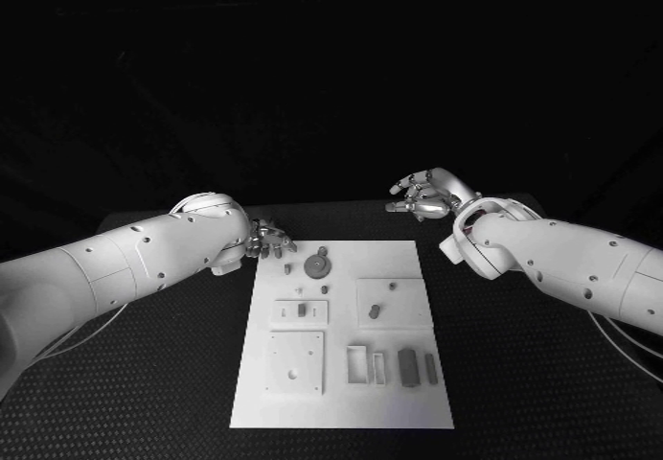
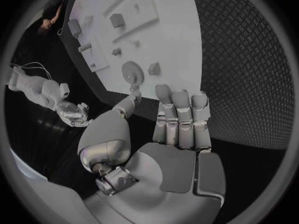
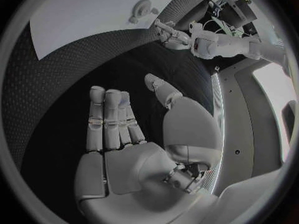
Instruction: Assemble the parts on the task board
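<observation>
The task board (image 1: 346, 331) lies in the middle of the black table (image 1: 138, 383), and everything else is best placed against it. No part is in either hand, so the step in hand looks like the first reach. To do it well, one hand should come down over a single chosen part from above with its fingers already spread, while the other stays off the board so the two arms do not crowd each other. The left hand is the nearer and likely the better choice for the pieces at the far end.

The left arm (image 1: 125, 264) comes in beside the board's far left corner, and the left hand (image 1: 268, 240) hovers just off that corner. In the left wrist view its fingers (image 2: 182, 117) are bent, side by side and empty, the thumb held apart. The right arm (image 1: 581, 264) stands off the board's far right corner, and the right hand (image 1: 431, 196) is raised beyond the board's far edge, well apart from it, half closed and empty, fingers (image 3: 111, 117) curled.

On the board, the round gear-like part (image 1: 321, 263) sits near the far end, closest to the left hand. A small block part (image 1: 375, 310) rests on a raised square right of the board's middle. Slim bar parts (image 1: 408, 365) lie at the near right.
</observation>
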Motion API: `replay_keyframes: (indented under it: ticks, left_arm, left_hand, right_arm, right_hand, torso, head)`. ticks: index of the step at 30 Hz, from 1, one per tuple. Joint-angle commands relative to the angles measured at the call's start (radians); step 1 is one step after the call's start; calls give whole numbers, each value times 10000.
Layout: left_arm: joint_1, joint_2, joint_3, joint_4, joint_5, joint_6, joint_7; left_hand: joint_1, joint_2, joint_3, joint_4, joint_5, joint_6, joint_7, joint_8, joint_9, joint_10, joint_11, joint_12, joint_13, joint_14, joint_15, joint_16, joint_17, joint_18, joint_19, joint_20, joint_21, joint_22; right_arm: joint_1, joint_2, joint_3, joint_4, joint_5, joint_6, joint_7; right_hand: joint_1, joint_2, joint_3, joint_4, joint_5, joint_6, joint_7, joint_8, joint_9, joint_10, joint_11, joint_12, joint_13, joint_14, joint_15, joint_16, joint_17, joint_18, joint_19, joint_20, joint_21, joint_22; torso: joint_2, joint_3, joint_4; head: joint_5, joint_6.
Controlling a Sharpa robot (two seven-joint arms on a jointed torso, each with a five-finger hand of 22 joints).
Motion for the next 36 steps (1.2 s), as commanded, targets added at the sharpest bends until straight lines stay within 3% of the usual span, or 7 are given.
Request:
replay_keyframes:
  ticks: [1, 12, 36]
  left_arm:
    - [-7, 113, -5, -177, -48, 450, 148]
    - [-149, 222, -25, -300, 321, 792, 227]
    - [-167, 230, -31, -412, 545, 1328, 291]
  left_hand:
    - [-78, 24, -21, 70, -56, -95, 66, 66, 15, 9, 62, -42, 0, -11, 74, -28, -15, -95, -75, -1303, -30, -13]
    - [-48, 243, -103, 39, -56, -153, 103, 46, 30, -25, 101, -72, -6, -94, 120, -18, -15, -105, -189, -1280, -6, -10]
    - [290, 742, -275, -526, -57, -168, 122, 40, 65, -71, 123, -83, 11, -197, 156, 43, -15, -103, -343, -1241, 92, -12]
  right_arm:
    - [-4, 4, 5, 28, -23, 65, 75]
    - [-4, 5, 5, 37, -23, 59, 77]
    - [-3, 9, 5, 42, -23, 52, 78]
  right_hand:
    - [-35, 46, -2, -60, 51, 22, 75, 31, -18, -56, -7, 64, -15, -89, 3, 43, -9, 302, -11, 68, -50, 12]
    - [-36, 46, -2, -60, 55, 22, 75, 33, -20, -58, -7, 72, -26, -89, 4, 46, -14, 302, -8, 68, -53, 15]
    - [-22, 52, 5, -69, 57, 23, 74, 37, -23, -62, -8, 93, -51, -90, 3, 56, -25, 302, 0, 66, -60, 24]
  torso:
    - [-2, -4, 1]
    - [-1, -3, -4]
    - [-7, 4, -1]
  head:
    - [4, -10]
    - [-12, -25]
    - [-47, -32]
